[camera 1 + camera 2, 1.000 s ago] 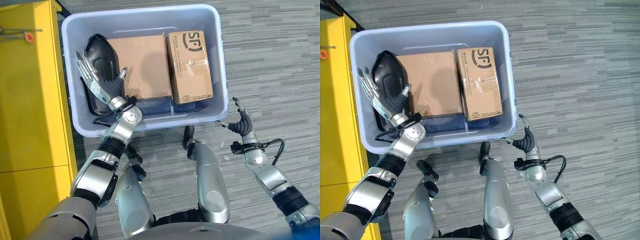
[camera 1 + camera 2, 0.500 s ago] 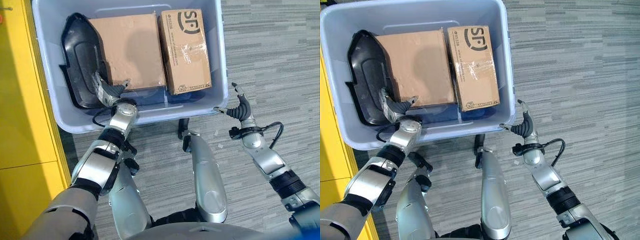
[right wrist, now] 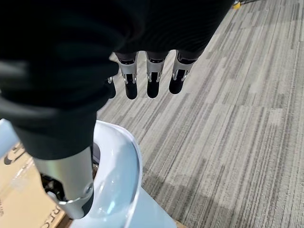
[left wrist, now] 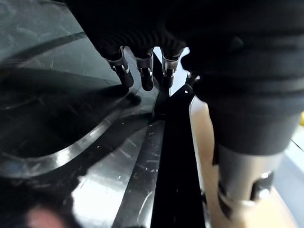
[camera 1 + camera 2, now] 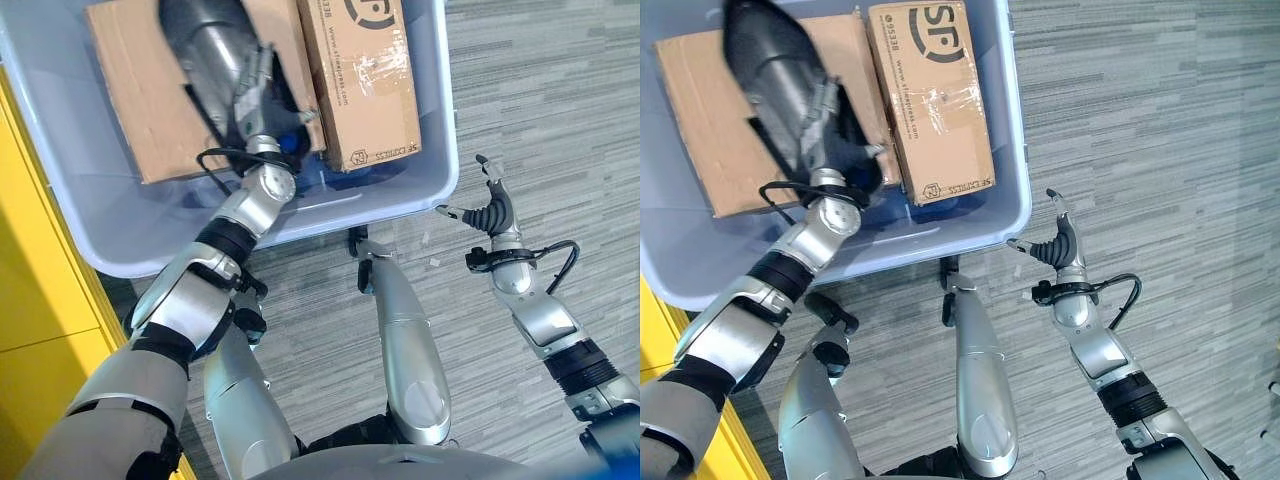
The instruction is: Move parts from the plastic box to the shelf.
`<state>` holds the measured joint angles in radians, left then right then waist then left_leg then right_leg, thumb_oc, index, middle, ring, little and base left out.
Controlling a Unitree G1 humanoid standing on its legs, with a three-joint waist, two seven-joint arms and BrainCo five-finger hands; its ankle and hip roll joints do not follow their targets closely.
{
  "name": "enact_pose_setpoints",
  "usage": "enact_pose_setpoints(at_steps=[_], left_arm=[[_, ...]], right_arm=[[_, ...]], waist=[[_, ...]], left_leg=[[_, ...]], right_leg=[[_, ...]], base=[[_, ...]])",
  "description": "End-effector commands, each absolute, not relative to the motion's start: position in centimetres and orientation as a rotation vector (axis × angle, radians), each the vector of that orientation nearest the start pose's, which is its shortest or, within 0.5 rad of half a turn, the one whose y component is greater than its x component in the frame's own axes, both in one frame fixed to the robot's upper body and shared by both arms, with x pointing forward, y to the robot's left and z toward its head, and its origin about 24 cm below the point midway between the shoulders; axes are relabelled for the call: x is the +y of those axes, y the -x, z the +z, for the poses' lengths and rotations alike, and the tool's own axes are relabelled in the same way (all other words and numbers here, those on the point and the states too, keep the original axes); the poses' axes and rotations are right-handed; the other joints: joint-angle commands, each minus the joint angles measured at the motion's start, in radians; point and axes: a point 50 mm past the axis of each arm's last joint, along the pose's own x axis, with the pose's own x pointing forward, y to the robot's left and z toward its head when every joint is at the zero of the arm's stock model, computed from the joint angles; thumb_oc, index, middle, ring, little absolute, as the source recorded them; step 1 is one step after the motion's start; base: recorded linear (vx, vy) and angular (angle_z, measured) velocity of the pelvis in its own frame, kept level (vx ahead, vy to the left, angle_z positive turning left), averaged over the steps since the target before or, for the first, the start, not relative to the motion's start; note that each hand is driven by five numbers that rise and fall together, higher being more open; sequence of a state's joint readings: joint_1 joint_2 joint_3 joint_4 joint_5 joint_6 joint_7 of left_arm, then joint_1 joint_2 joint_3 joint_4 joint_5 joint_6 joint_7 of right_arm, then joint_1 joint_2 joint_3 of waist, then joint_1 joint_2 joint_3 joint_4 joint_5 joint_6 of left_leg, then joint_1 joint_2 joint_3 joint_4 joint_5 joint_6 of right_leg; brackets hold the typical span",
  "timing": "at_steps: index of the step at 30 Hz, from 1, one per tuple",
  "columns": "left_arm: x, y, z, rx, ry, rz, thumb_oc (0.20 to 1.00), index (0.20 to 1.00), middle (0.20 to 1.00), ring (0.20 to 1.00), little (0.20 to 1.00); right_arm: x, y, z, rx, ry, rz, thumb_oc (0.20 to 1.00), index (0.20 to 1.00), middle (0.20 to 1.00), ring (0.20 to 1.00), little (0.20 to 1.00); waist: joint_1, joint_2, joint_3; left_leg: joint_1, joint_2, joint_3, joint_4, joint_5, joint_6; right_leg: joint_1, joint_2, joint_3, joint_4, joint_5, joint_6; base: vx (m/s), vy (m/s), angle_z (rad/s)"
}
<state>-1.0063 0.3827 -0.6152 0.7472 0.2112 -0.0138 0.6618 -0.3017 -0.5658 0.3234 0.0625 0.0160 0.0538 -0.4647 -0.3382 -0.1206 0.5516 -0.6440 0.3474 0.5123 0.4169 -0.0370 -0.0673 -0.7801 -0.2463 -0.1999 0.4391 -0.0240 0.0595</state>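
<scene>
I see my left arm (image 5: 196,305) and my right arm (image 5: 543,322). Both are shiny silver-grey, round and smooth, with black bands at the bends. A dark ribbed cover (image 3: 57,57) wraps the thumb base of my left hand (image 5: 246,90) and my right hand (image 5: 491,212). The fingers (image 3: 151,80) are silver with dark tips.

Even, bright overhead light fills both eye views, with soft shadow inside the plastic box (image 5: 420,190). The black plastic part (image 5: 205,45) is smeared with motion blur there. In the left wrist view it is dim, streaked with pale glare, and blurred close up.
</scene>
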Motion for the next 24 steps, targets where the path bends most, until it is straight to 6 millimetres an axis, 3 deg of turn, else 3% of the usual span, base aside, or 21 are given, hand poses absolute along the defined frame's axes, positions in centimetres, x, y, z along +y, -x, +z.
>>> enact_pose_setpoints(at_steps=[1, 6, 10, 13, 16, 20, 24], left_arm=[[9.0, -38.1, 15.5, -0.541, -0.93, 0.098, 1.0, 1.0, 1.0, 1.0, 1.0], [7.4, -36.8, 13.5, -0.552, -0.94, 0.019, 1.0, 1.0, 1.0, 1.0, 1.0], [8.0, -36.3, 13.8, -0.653, -0.99, 0.187, 1.0, 1.0, 1.0, 1.0, 1.0], [10.6, -35.3, 18.1, -0.953, -0.79, 0.511, 1.0, 1.0, 1.0, 1.0, 1.0], [12.3, -33.2, 22.4, -1.26, -0.533, 0.709, 1.0, 1.0, 1.0, 1.0, 1.0], [12.3, -31.3, 25.1, -1.456, -0.362, 0.794, 1.0, 1.0, 1.0, 1.0, 1.0], [12.3, -30.6, 26.5, -1.471, -0.23, 0.867, 1.0, 1.0, 1.0, 1.0, 1.0]], right_arm=[[-20.7, -29.0, 11.2, -0.29, 0.604, -0.193, 1.0, 1.0, 1.0, 1.0, 1.0], [-20.8, -28.6, 10.7, -0.289, 0.605, -0.193, 1.0, 1.0, 1.0, 1.0, 1.0], [-20.8, -28.4, 10.3, -0.285, 0.593, -0.18, 1.0, 1.0, 1.0, 1.0, 1.0], [-20.8, -27.8, 9.2, -0.254, 0.573, -0.182, 1.0, 1.0, 1.0, 1.0, 1.0], [-20.6, -27.1, 8.2, -0.235, 0.556, -0.219, 1.0, 1.0, 1.0, 1.0, 1.0], [-20.1, -27.0, 8.0, -0.234, 0.553, -0.236, 1.0, 1.0, 1.0, 1.0, 1.0], [-19.6, -27.4, 7.9, -0.214, 0.53, -0.249, 1.0, 1.0, 1.0, 1.0, 1.0]], waist=[[-0.003, 0.003, -0.032], [-0.003, 0.014, -0.032], [0.0, 0.012, -0.032], [0.025, 0.016, -0.032], [0.061, 0.024, -0.032], [0.081, 0.022, -0.032], [0.095, 0.016, -0.032]], left_leg=[[-0.017, 0.008, 0.0, 0.064, -0.067, -0.046], [-0.009, 0.009, 0.007, 0.057, -0.064, -0.048], [-0.004, 0.015, 0.009, 0.06, -0.063, -0.046], [-0.001, 0.017, -0.005, 0.066, -0.064, -0.043], [0.0, 0.008, -0.034, 0.059, -0.065, -0.041], [0.007, 0.001, -0.06, 0.041, -0.057, -0.044], [0.013, -0.004, -0.082, 0.028, -0.05, -0.049]], right_leg=[[0.016, 0.055, 0.025, 0.06, -0.091, 0.057], [0.02, 0.052, 0.019, 0.055, -0.09, 0.056], [0.023, 0.049, 0.015, 0.062, -0.094, 0.055], [0.032, 0.042, 0.007, 0.072, -0.099, 0.05], [0.045, 0.03, -0.006, 0.08, -0.105, 0.049], [0.063, 0.023, -0.019, 0.074, -0.106, 0.049], [0.078, 0.025, -0.027, 0.072, -0.111, 0.048]], base=[[0.0, 0.021, -0.1], [0.0, 0.004, -0.01], [0.0, -0.015, 0.0], [-0.01, -0.113, 0.03], [-0.01, -0.144, 0.19], [-0.01, -0.093, 0.28], [-0.01, -0.067, 0.08]])
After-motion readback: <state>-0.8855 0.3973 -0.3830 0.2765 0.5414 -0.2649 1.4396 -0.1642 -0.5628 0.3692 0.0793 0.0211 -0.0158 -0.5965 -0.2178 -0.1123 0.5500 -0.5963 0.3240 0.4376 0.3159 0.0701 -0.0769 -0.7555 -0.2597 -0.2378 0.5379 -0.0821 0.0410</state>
